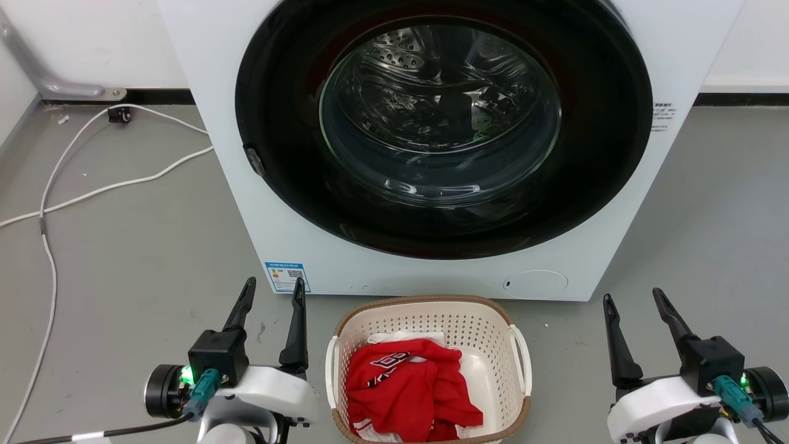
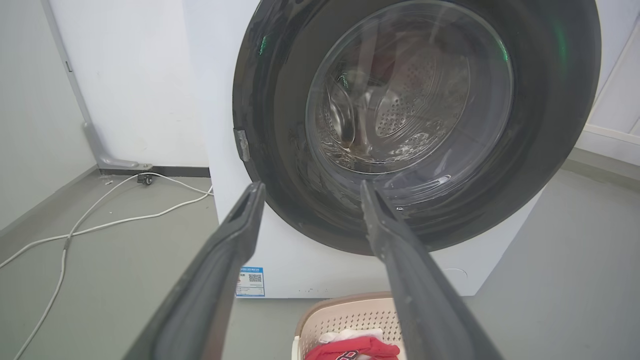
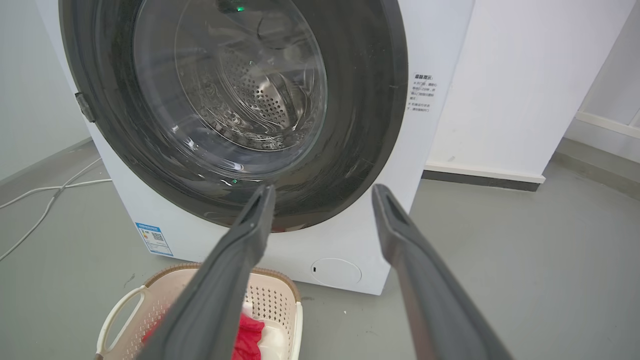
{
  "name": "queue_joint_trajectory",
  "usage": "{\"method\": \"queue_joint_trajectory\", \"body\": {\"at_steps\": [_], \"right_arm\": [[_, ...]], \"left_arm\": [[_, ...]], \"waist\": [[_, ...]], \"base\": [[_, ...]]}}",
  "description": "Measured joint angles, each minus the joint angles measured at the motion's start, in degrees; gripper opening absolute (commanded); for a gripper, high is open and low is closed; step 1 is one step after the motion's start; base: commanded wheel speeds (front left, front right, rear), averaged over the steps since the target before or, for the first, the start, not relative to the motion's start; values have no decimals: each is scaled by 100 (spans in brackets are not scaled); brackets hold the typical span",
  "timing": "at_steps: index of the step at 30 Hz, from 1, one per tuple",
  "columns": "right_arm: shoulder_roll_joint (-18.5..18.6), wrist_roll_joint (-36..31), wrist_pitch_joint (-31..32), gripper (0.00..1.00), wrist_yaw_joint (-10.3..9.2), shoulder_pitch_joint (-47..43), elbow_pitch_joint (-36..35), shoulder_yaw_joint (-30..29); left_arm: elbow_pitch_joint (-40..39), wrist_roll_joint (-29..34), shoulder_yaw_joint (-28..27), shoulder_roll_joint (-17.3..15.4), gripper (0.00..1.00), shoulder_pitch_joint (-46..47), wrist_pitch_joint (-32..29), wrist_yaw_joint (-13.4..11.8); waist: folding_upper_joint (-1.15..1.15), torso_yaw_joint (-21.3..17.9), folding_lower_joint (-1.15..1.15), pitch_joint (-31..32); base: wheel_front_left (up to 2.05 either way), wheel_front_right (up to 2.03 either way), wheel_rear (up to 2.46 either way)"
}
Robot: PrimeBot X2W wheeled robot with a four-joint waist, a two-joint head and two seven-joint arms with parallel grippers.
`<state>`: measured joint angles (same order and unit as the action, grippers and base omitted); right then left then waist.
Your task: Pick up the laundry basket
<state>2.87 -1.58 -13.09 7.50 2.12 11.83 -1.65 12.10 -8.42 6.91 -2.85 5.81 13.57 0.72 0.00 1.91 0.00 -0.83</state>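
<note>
while left hand and right hand gape, laundry basket between

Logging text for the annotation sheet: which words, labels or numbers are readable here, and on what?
Blue QR sticker, washer front: print too small to read.
Grey print right of the door: too blurred.
White lettering on red garment in the laundry basket: folded, unreadable.
Nothing reads clearly.
</note>
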Motion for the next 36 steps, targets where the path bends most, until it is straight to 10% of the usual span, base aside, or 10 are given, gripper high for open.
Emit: {"method": "queue_joint_trajectory", "body": {"at_steps": [36], "right_arm": [[0, -279, 0, 100, 1, -21, -26, 25]], "left_arm": [[48, 515, 24, 1, 100, 65, 135, -31]], "waist": [[0, 20, 0, -142]], "base": [[0, 0, 0]]}}
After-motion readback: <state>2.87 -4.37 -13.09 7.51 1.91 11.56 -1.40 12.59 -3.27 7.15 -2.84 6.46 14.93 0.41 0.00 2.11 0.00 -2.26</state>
